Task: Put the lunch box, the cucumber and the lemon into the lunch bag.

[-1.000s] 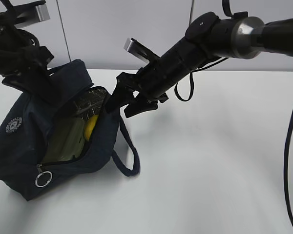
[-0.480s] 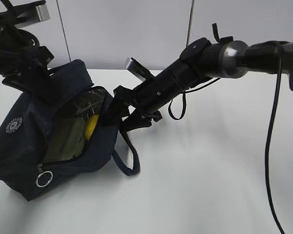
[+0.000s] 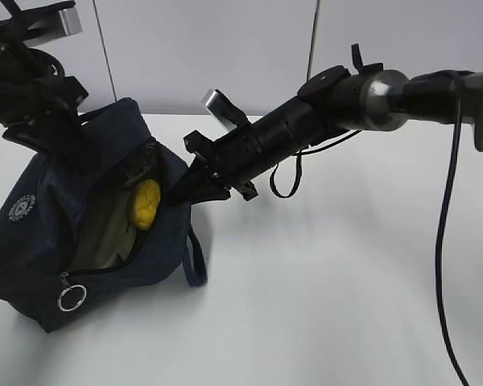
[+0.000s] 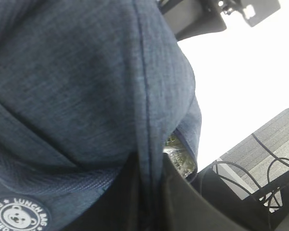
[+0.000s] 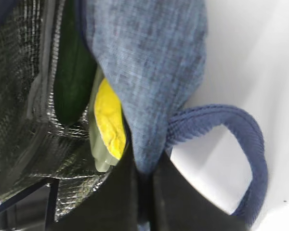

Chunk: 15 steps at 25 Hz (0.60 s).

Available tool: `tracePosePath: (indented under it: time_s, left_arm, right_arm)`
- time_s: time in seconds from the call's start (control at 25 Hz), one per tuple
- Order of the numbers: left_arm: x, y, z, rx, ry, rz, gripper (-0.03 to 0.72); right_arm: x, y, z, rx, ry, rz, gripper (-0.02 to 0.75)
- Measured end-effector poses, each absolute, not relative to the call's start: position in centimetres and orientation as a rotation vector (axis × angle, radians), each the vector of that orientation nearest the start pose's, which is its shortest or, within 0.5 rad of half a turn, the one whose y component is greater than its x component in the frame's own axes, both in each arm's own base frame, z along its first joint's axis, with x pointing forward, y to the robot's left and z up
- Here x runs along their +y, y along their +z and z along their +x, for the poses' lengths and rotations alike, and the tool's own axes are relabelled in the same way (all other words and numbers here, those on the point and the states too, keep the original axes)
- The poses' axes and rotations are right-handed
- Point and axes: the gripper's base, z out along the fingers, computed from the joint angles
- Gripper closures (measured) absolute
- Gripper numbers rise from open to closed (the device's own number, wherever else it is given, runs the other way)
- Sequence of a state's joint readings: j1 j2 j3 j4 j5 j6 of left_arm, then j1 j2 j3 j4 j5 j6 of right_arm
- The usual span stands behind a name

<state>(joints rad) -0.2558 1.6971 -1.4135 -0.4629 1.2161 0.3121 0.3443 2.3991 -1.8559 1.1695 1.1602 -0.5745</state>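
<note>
Both claws clamped tight on the lunch bag (image 3: 40, 241) fabric — left claw (image 4: 147, 192) on its flap, right claw (image 5: 143, 192) on its rim.

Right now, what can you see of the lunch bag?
The lunch bag is dark navy fabric with a silvery lining, slumped on the white table, its top unzipped. A round white bear logo marks its side and a silver ring pull hangs low. The lemon shows inside. Each gripper pinches an edge of the opening: left gripper, right gripper.
</note>
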Motion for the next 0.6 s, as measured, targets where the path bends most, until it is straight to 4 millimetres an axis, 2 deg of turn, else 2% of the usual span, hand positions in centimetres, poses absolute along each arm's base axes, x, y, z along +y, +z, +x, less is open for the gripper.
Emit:
tracePosePath:
  time_s: [0.2, 0.48, 0.6]
  left_arm:
    - [-12.4, 29.1, 31.9, 2.829, -0.677, 0.624, 0.672]
    - [-13.9, 29.6, 31.7, 2.765, -0.827, 0.628, 0.672]
    - [-15.6, 29.7, 31.2, 2.731, -0.861, 0.666, 0.672]
  right_arm:
    - [22.5, 16.6, 44.1, 2.606, 1.456, -0.547, 0.733]
    - [18.9, 22.8, 45.0, 2.584, 1.232, -0.592, 0.734]
    - [18.1, 24.0, 45.1, 2.586, 1.189, -0.572, 0.734]
